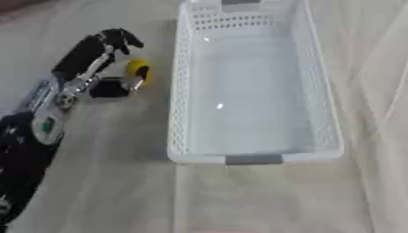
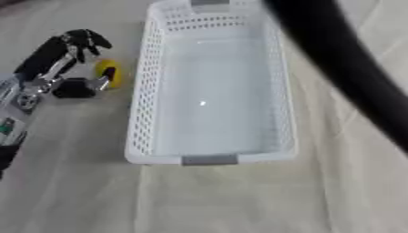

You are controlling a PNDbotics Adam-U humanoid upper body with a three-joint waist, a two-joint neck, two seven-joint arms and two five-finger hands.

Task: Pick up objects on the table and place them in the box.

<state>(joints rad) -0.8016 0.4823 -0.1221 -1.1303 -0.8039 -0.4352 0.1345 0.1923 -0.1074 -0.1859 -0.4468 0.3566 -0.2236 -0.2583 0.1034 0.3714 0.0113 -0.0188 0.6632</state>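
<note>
A small yellow rounded object (image 1: 137,68) lies on the cloth just left of the white perforated basket (image 1: 179,91). My left hand (image 1: 84,59) reaches in from the lower left and lies beside the object. Its thumb tip (image 1: 131,84) touches the yellow object's near side. The fingers (image 1: 119,38) are bent at their tips and stay apart from it, farther up the table. Nothing lies in the basket. My right hand shows in neither view.
The basket's grey handle (image 1: 253,159) faces me. Pale creased cloth (image 1: 239,200) covers the table around it. A broad dark blurred band (image 2: 343,59) crosses the upper right of the right eye view, close to the camera.
</note>
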